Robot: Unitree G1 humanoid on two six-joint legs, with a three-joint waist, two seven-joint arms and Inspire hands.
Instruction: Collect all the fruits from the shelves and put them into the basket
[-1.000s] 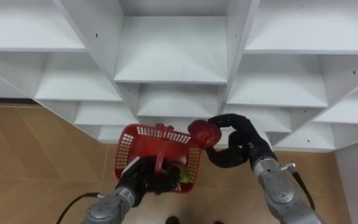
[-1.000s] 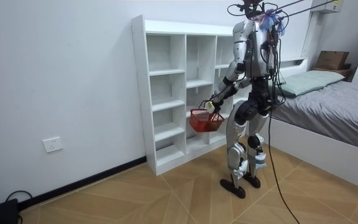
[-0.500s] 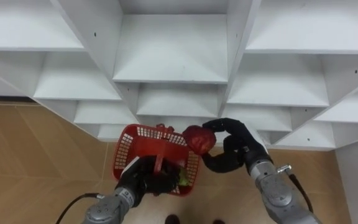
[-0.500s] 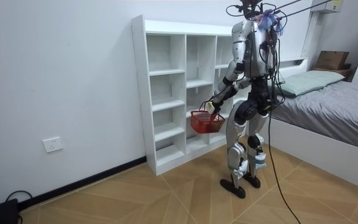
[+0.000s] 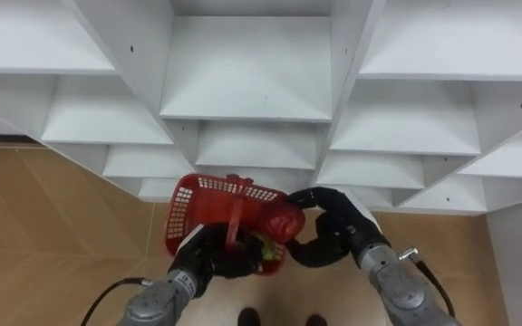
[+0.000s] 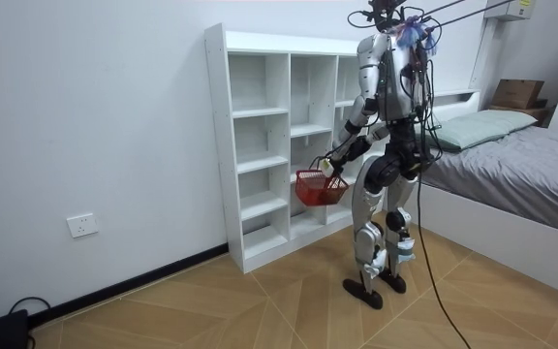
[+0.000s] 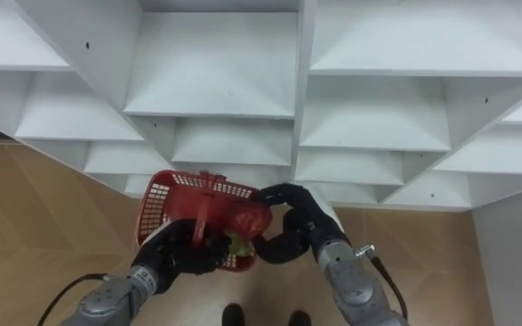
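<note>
The right hand [image 5: 333, 237] curls round a red fruit [image 5: 281, 222] at the basket's [image 5: 202, 195] right rim. The left hand [image 5: 211, 258] grips the handle [image 5: 235, 213], in front of the closet's [image 5: 252, 91] lower shelf edges.

The red fruit [image 5: 282, 220], the left hand and the handle [image 5: 234, 213] cover much of the inside of the basket [image 5: 208, 199]; a yellow-green sliver [image 5: 264, 247] peeks out, too little to name. In the room view the robot's body hides part of the closet [image 6: 260, 145].

The closet [image 5: 247, 100] has open compartments close ahead, parted by upright walls [image 5: 350, 54]. A handle [image 5: 236, 210] spans the basket [image 5: 181, 213].
</note>
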